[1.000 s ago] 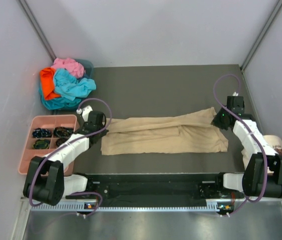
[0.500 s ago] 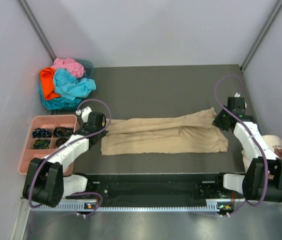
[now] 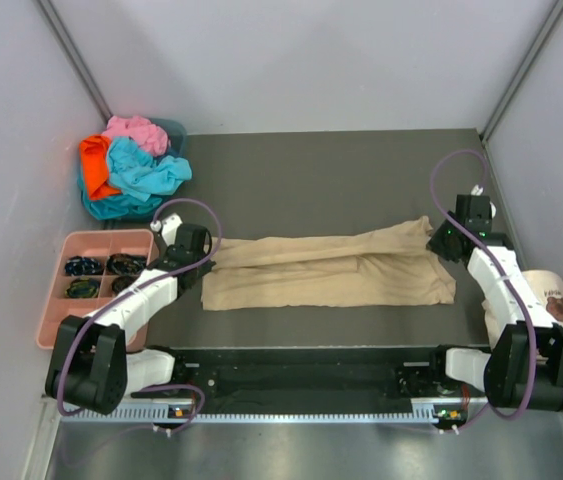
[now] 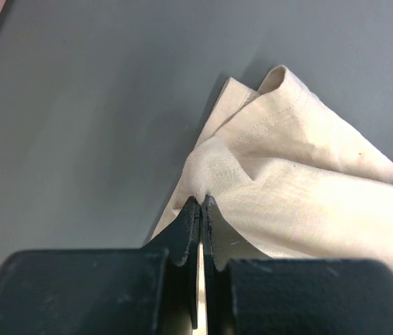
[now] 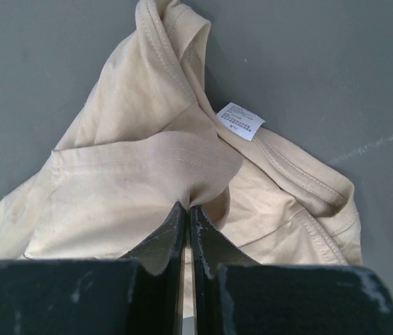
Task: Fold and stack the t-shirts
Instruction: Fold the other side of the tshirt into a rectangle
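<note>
A tan t-shirt (image 3: 326,270) lies stretched left to right across the dark table, folded lengthwise into a long band. My left gripper (image 3: 204,262) is shut on its left end, pinching a fold of the tan cloth (image 4: 213,164) at the fingertips (image 4: 201,203). My right gripper (image 3: 439,240) is shut on the right end near the collar, where a white label (image 5: 241,120) shows beside the pinched tan fabric (image 5: 140,174). A heap of turquoise (image 3: 146,172), orange (image 3: 94,163) and pink (image 3: 133,131) t-shirts sits at the back left.
A pink compartment tray (image 3: 59,290) with dark small items stands left of the left arm. A cream folded t-shirt lies by the right wall. Grey walls close in on both sides.
The right gripper has drifted slightly right and to the front, drawing the shirt's right end a little tauter. The left gripper has barely moved.
</note>
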